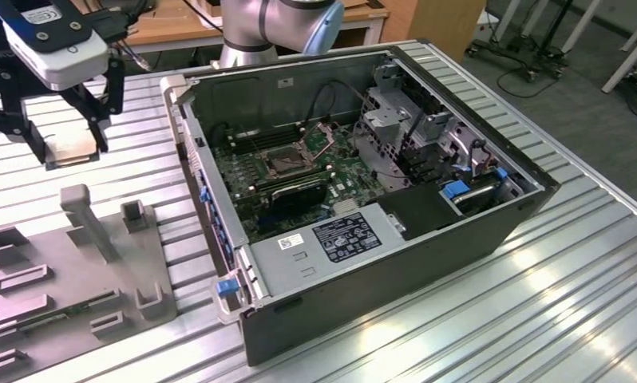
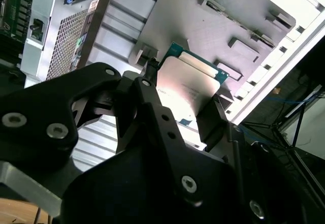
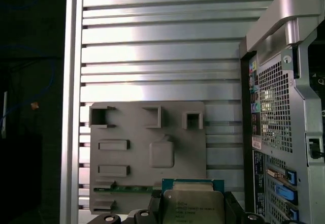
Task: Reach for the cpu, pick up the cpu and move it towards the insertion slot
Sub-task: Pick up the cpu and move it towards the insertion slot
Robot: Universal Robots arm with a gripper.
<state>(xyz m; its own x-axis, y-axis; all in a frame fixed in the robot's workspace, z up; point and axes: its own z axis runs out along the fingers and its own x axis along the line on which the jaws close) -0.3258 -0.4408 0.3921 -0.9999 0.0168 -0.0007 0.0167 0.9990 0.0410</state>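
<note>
Judging by its thin form, the cpu (image 2: 190, 84) is deemed light, stiff, fragile; it is clamped at opposite edges by the tool (image 1: 73, 144).

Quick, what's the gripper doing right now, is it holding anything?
Gripper: closed on the cpu, held clear of the grey fixture plate.

Silver-grey arm (image 1: 249, 32) – pale blue joint cap (image 1: 324, 28), white wrist housing (image 1: 57, 52), black gripper (image 1: 73, 144) (silver screws (image 2: 189, 184))
</note>
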